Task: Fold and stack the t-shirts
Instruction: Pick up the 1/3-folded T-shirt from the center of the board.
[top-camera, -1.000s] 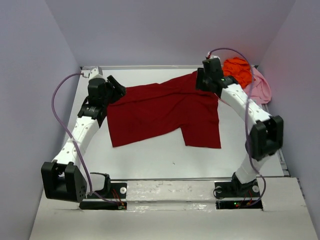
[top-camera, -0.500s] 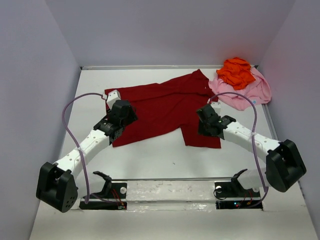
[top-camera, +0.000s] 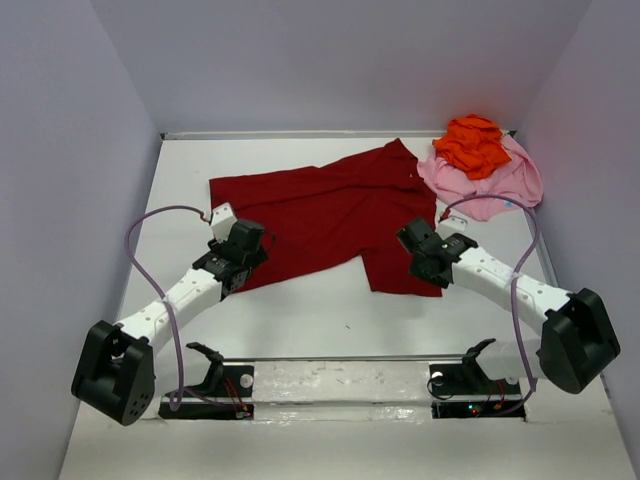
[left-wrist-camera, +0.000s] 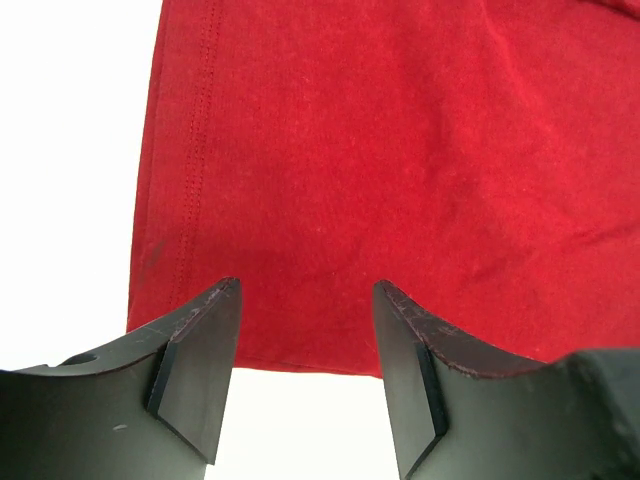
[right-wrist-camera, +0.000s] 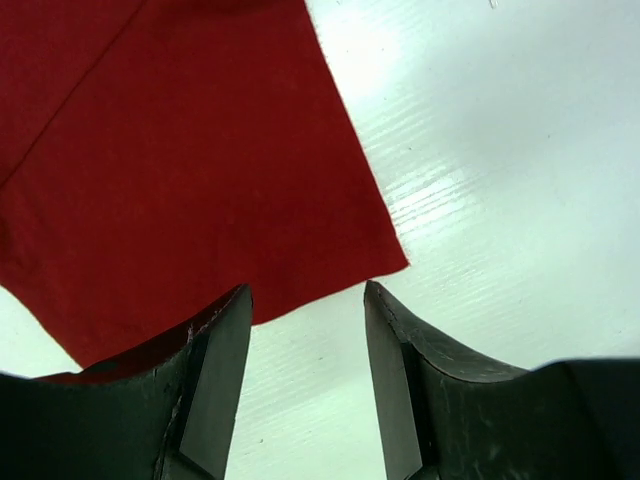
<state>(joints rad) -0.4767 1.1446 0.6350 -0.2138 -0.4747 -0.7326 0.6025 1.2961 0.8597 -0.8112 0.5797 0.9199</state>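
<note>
I'm checking all three feeds now and there's no writing I can read: no words, numbers or brand marks anywhere, and the dark red t-shirt (top-camera: 330, 215) shows plain cloth, no legible label

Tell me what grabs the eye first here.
A dark red t-shirt lies spread across the middle of the table. A crumpled orange t-shirt sits on a pink t-shirt in the far right corner. The left gripper and right gripper hover open over the red shirt's near edge.
</note>
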